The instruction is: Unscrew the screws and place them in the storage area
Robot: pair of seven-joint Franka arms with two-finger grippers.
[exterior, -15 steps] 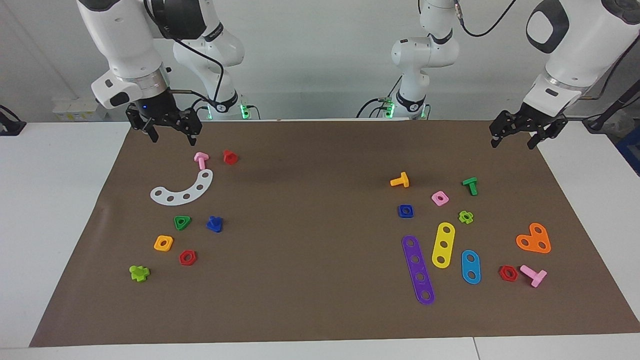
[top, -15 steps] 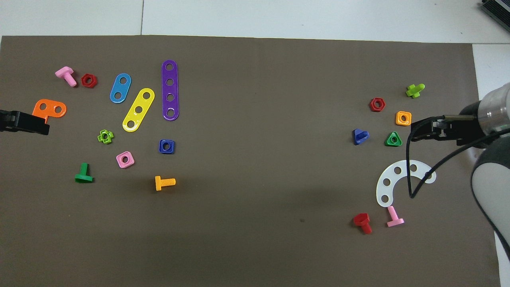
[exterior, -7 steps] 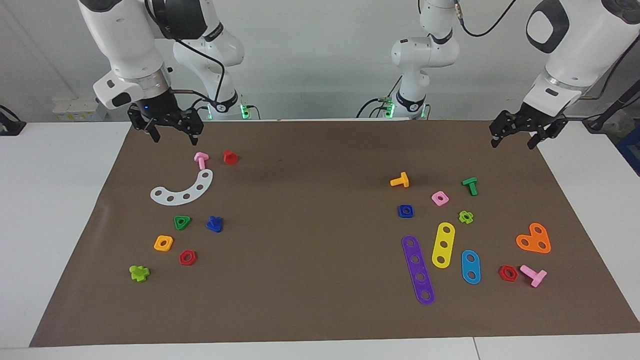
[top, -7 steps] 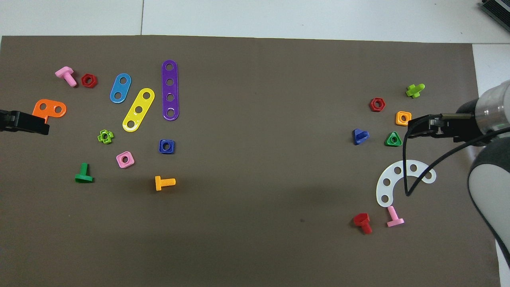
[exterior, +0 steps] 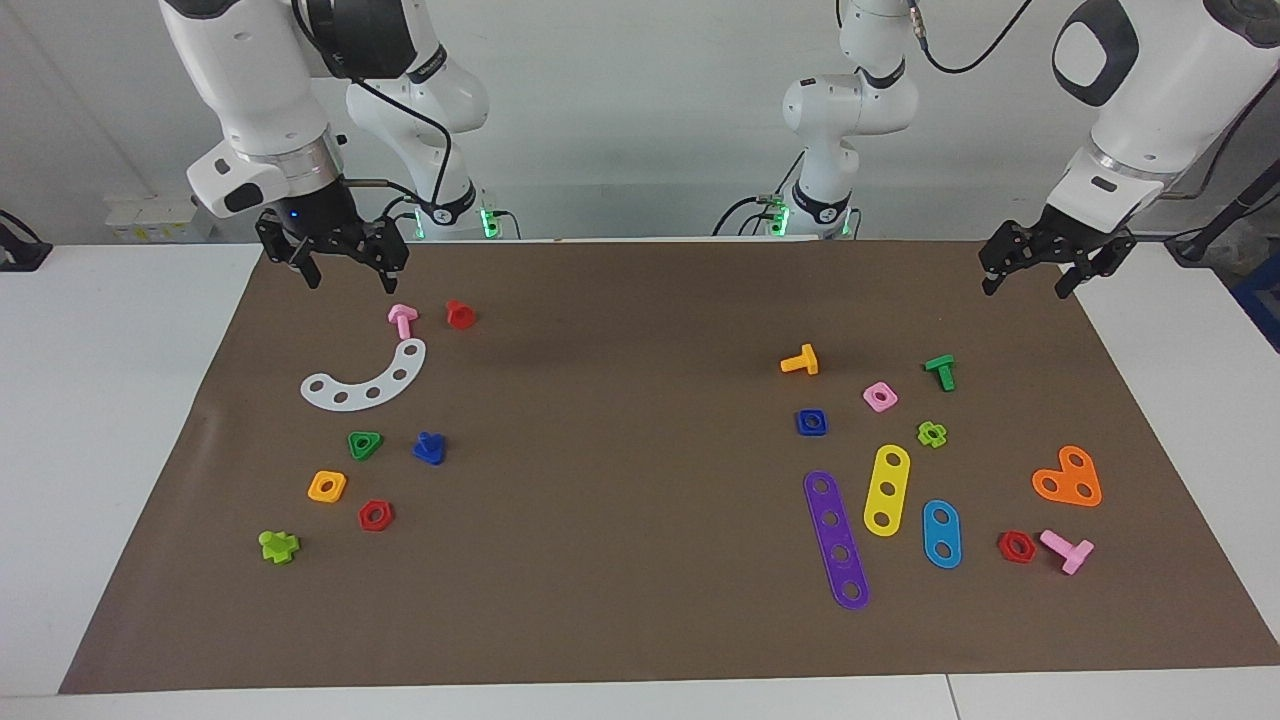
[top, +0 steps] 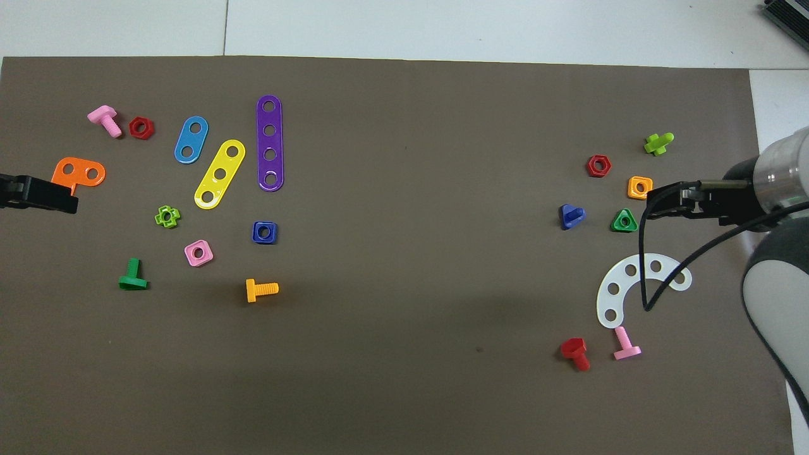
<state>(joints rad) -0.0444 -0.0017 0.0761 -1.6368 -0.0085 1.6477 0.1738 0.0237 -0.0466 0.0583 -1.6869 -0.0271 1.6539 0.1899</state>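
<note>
right gripper: (exterior: 345,268) up in the air over the mat's robot-side edge at the right arm's end, fingers spread apart, nothing between them. Just short of the pink bolt (exterior: 402,319) and red bolt (exterior: 459,314).
left gripper: (exterior: 1030,272) waits over the mat corner at the left arm's end, fingers apart, empty.
dark-blue bolt: (exterior: 429,448) lies free on the brown mat (exterior: 620,560), head down, shank up, in the cluster at the right arm's end. Just beside the green triangle nut (exterior: 364,444), farther from the robots than the white curved plate (exterior: 366,384).
done: looks like the bolt is already unscrewed. It sits loose, threaded into nothing, touching nothing.
storage: no marked bin or tray visible, so I can't say whether that spot counts as the storage area. The orange square nut (exterior: 327,486), red hex nut (exterior: 376,515) and lime bolt (exterior: 279,545) grouped near it suggest a drop zone; that's a guess.
left: if that cluster is storage, little remains for this bolt. Otherwise a full pick and carry.
facing view only: gripper height over the mat, finger gap on both, arm bases.
overhead view only: the bolt's (top: 571,216) triangular head outline and its clear gap to the triangle nut. The right gripper (top: 657,205) seems to sit next to that nut here, an effect of its height; the left gripper (top: 69,202) covers part of the orange plate (top: 85,172).
</note>
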